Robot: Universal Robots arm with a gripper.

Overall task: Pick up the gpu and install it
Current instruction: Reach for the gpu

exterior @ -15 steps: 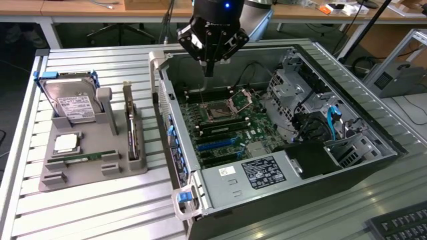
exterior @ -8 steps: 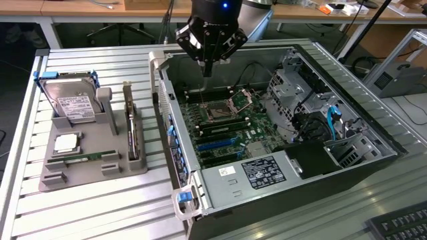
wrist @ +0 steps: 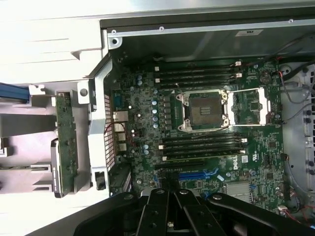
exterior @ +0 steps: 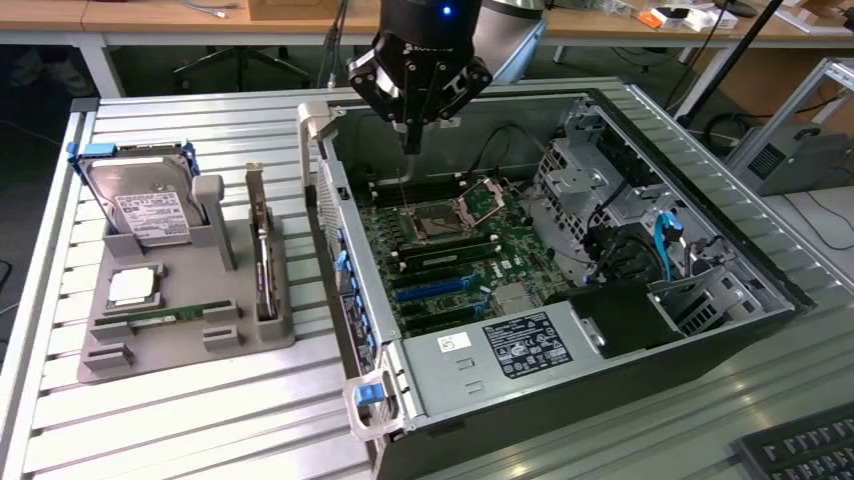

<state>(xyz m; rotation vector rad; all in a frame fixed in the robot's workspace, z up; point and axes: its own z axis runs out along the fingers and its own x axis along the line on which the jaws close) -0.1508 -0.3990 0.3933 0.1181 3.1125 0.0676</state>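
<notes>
Our claw (wrist: 168,209) hangs clenched, holding nothing, above the motherboard (wrist: 206,123). We see the gpu (exterior: 263,262) upright in its gray holder (exterior: 187,335).

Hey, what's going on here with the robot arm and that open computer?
The arm's gripper hangs shut and empty over the open case, above the motherboard. The gpu stands on edge in the grey holder at the exterior view's left of the case, near a hard drive. It is untouched, so it is not yet picked up or installed.
</notes>
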